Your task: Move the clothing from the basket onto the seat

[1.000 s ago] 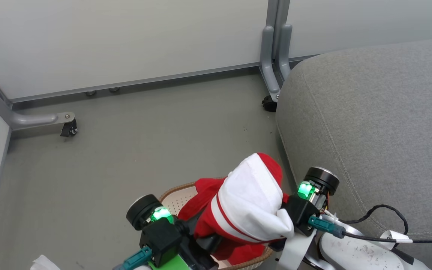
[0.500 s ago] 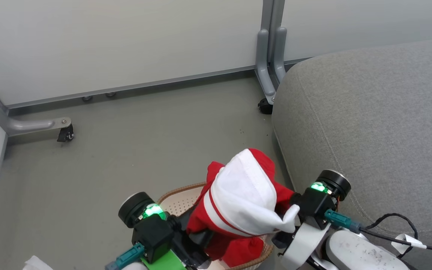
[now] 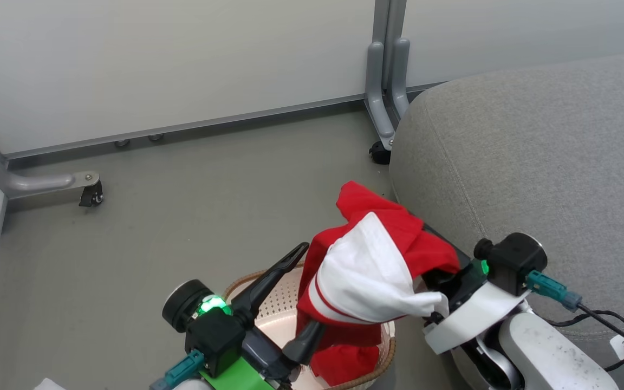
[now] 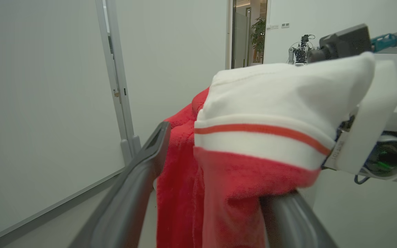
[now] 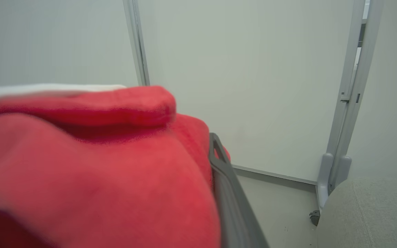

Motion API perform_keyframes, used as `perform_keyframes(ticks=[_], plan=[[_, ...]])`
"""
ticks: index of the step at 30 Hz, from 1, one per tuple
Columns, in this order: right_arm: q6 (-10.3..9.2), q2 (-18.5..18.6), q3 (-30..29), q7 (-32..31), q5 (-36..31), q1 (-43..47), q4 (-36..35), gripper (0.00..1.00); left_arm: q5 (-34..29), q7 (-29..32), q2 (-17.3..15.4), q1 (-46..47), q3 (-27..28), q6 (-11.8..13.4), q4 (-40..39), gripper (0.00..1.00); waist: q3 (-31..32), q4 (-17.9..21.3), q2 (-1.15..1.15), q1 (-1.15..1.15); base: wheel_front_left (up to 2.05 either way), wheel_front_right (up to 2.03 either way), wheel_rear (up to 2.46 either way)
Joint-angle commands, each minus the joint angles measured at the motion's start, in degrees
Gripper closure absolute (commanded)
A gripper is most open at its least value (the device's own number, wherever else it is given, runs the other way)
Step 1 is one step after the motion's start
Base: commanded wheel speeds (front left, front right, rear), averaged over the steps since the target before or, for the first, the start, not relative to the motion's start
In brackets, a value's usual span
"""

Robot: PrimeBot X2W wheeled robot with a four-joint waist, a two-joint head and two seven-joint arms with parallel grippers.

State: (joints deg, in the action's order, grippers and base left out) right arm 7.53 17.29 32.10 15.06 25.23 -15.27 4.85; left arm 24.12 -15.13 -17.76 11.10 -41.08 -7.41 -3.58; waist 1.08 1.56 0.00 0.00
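The clothing (image 3: 369, 271), red fabric with a white striped panel, hangs bunched above the basket (image 3: 247, 277), and its lower end dips inside. My right gripper (image 3: 435, 250) is shut on it from the seat side, its fingers mostly buried in fabric; in the right wrist view (image 5: 209, 144) one grey finger shows beside the red cloth (image 5: 109, 165). My left gripper (image 3: 309, 287) stands open over the basket, with the cloth (image 4: 253, 131) draped against one finger (image 4: 288, 217). The grey seat (image 3: 534, 162) lies just to the right.
White partition panels close off the back and left. Their grey feet with casters (image 3: 91, 194) (image 3: 379, 154) stand on the grey floor (image 3: 209, 206). A black cable (image 3: 588, 319) trails over the seat's front beside my right forearm.
My left gripper has opened and let go of the clothing. The right arm has carried the bundle up and right, toward the seat. The camera has shifted a little.
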Motion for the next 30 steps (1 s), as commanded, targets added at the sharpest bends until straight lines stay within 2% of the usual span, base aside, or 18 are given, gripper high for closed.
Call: perform_keyframes(ticks=[1, 8, 15, 30], plan=[[-0.08, -0.2, -1.5, 0.2, 0.6, 1.0, -0.5, 1.00, 0.4, 0.0, 0.0, -0.9, 0.5, -0.1, 0.3, 0.00, 0.1, 0.0, 0.00, 0.00, 0.00, 0.00, 0.00], [-0.08, -1.0, -8.5, 0.2, 1.0, 2.8, -1.4, 1.00, -0.8, 0.0, 0.1, -2.7, 3.3, -0.1, 2.2, 0.00, 0.5, 0.3, 0.00, 0.00, 0.00, 0.00, 0.00], [-0.08, -1.6, -15.6, 0.2, 1.3, 5.2, -2.5, 1.00, -1.6, 0.0, 0.7, -6.6, 8.7, -0.1, 3.6, 0.00, 0.7, 0.5, 0.00, 0.00, 0.00, 0.00, 0.00], [-0.06, -5.1, -28.1, 0.2, 0.3, 12.6, -5.8, 1.00, -2.2, 0.0, 7.3, -14.9, 23.0, -0.1, 8.2, 0.00, 1.8, -3.0, 0.00, 0.00, 0.00, 0.00, 0.00]])
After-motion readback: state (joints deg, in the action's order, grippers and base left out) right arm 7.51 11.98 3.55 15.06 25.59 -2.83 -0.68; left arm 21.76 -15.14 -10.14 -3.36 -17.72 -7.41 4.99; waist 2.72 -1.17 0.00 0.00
